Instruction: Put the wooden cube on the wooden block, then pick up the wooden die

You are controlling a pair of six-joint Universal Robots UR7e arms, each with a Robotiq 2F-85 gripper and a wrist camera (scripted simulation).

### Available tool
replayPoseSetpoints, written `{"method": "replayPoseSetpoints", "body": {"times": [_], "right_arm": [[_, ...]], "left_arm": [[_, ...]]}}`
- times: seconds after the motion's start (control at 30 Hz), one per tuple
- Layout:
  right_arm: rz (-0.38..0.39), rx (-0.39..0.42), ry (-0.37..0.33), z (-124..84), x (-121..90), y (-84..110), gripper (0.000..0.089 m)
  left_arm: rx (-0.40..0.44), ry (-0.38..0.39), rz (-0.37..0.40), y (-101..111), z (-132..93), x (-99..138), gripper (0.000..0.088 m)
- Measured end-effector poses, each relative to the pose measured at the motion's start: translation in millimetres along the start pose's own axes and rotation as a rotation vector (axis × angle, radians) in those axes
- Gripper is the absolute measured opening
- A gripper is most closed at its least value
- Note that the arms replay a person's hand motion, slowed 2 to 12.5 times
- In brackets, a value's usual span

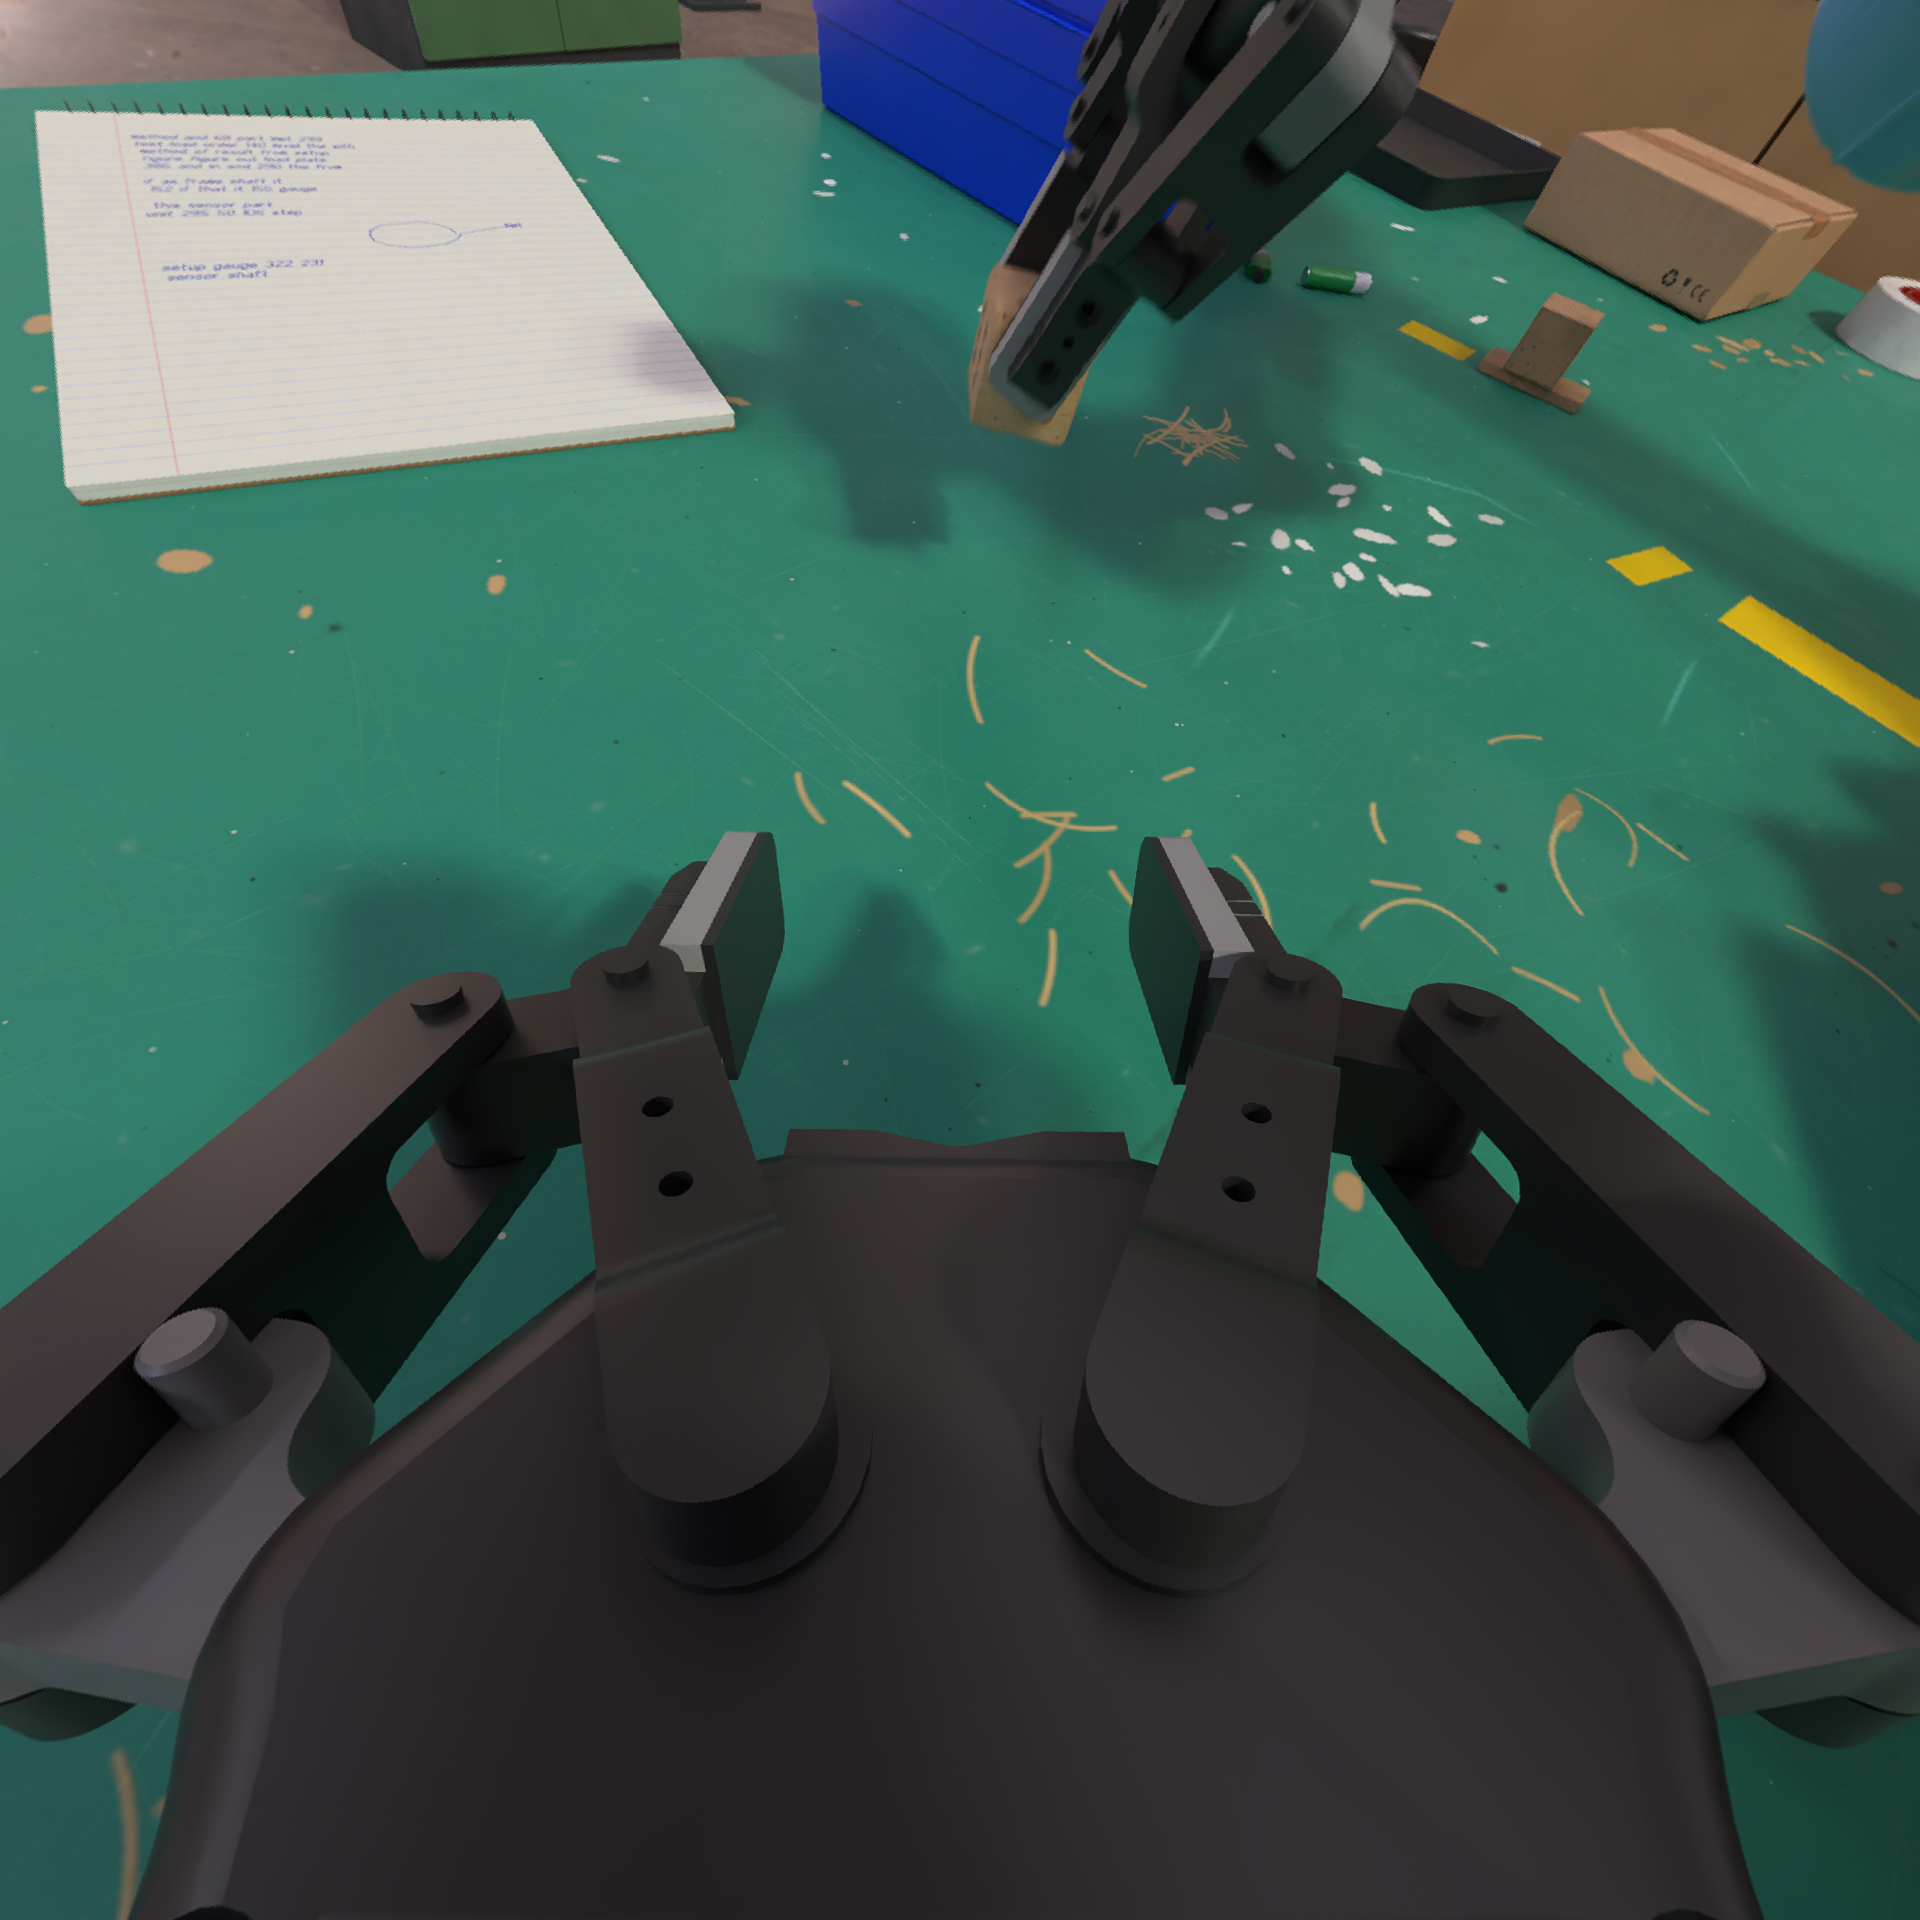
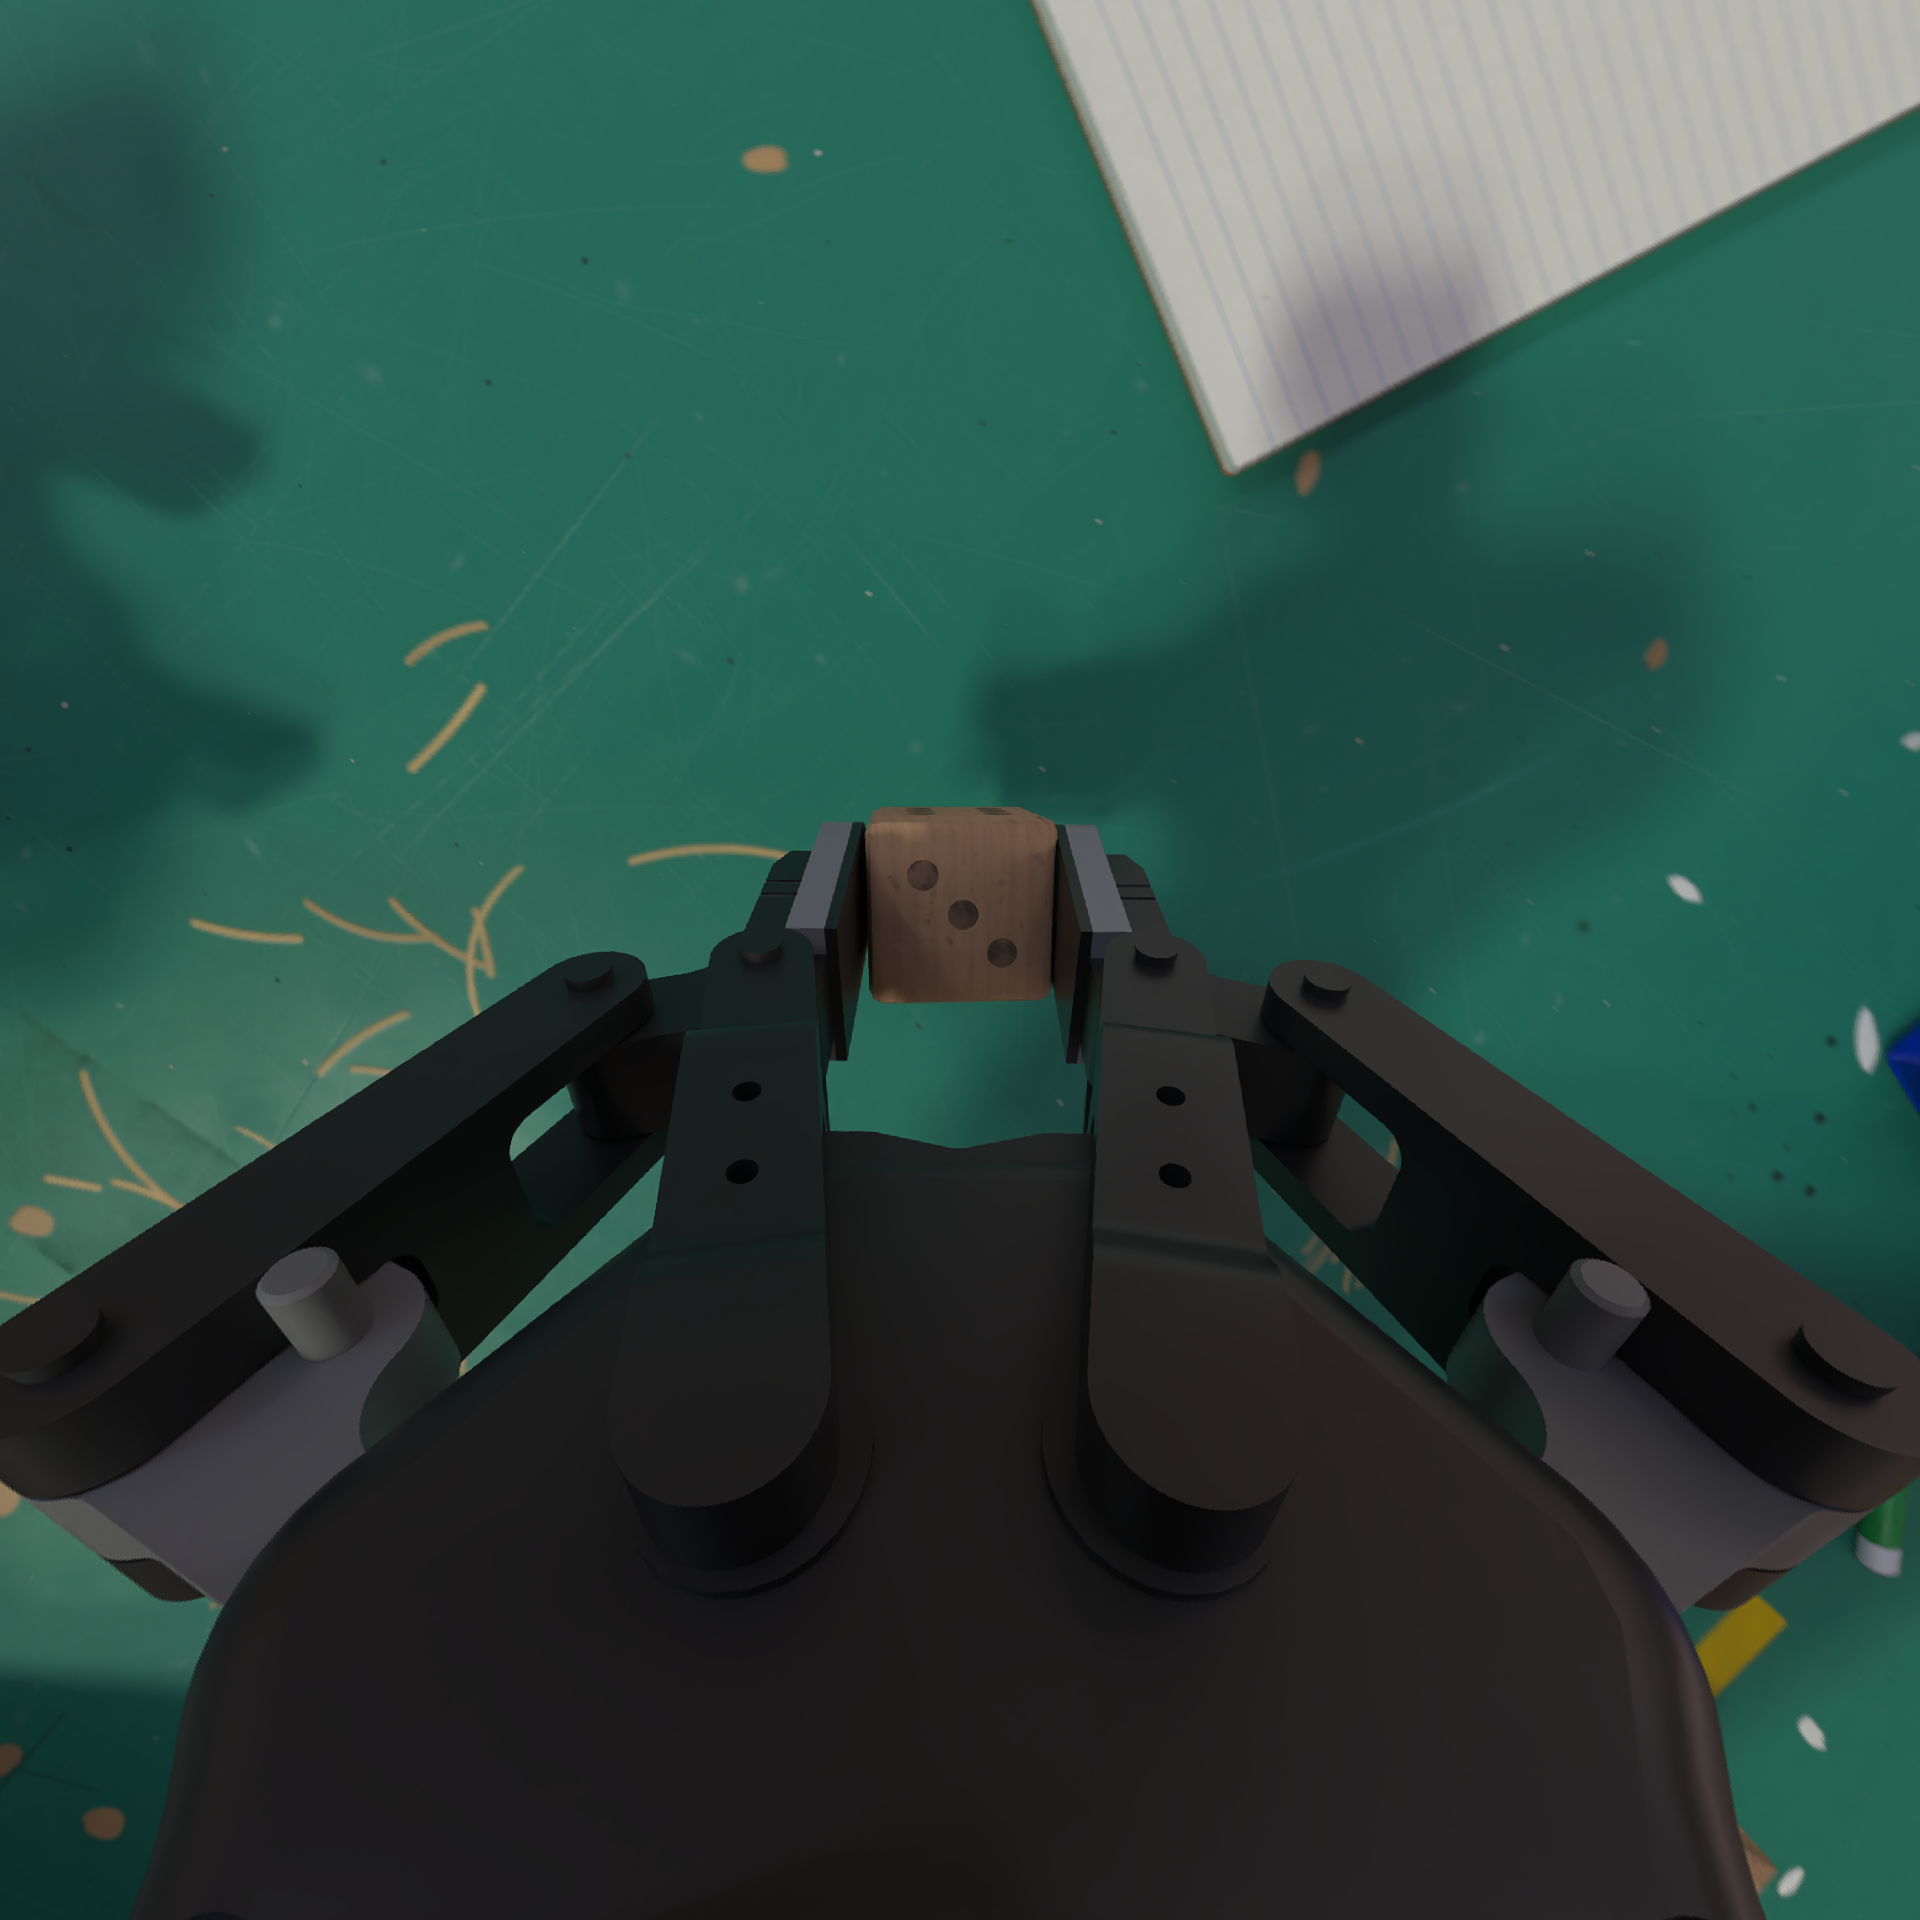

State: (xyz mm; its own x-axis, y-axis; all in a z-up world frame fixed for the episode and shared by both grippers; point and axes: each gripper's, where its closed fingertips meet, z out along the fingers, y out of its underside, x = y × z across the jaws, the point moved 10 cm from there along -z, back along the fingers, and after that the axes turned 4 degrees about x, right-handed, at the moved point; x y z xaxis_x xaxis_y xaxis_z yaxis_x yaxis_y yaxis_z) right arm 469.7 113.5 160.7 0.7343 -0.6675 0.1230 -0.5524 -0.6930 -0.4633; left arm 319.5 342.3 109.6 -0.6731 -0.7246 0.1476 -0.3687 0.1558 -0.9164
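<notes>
Left wrist view. Left gripper: fingers spread wide, nothing between the pads, poised over the green table mat. Mat: scratched, flecked with tan curls and white specks, with yellow tape strips at the right. Spiral notepad: lined, handwritten, lying flat at the far left. Right gripper: seen farther off, upper centre, tilted down to the left and clear of the mat, clamped on the wooden die, whose pale lower edge shows beneath the near finger. Wooden cube: standing on the wooden block, a thin flat slab, far right, well apart from both grippers. Blue bin: at the far edge behind the right gripper. Cardboard box: far right. Green marker: lying between bin and box. Roll of white tape: at the right border, partly cut off.

Right wrist view. Right gripper: pads pressed against two opposite sides of the wooden die, which is held off the mat; the face toward the camera bears three pips on a diagonal. Notepad: corner showing at upper right. Green marker: end visible at the right border.
</notes>
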Motion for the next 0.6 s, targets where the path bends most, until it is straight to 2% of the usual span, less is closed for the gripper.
{"method": "replayPoseSetpoints", "body": {"times": [0.3,0.6], "right_arm": [[0.063,0.033,0.079,-51.6,35.0,21.7,0.0312],[0.162,0.052,0.183,-105.0,74.5,59.1,0.0312]], "left_arm": [[-0.015,-0.001,0.022,-2.6,2.8,2.3,0.0605],[-0.022,0.008,0.032,-4.1,5.1,4.3,0.0607]]}}
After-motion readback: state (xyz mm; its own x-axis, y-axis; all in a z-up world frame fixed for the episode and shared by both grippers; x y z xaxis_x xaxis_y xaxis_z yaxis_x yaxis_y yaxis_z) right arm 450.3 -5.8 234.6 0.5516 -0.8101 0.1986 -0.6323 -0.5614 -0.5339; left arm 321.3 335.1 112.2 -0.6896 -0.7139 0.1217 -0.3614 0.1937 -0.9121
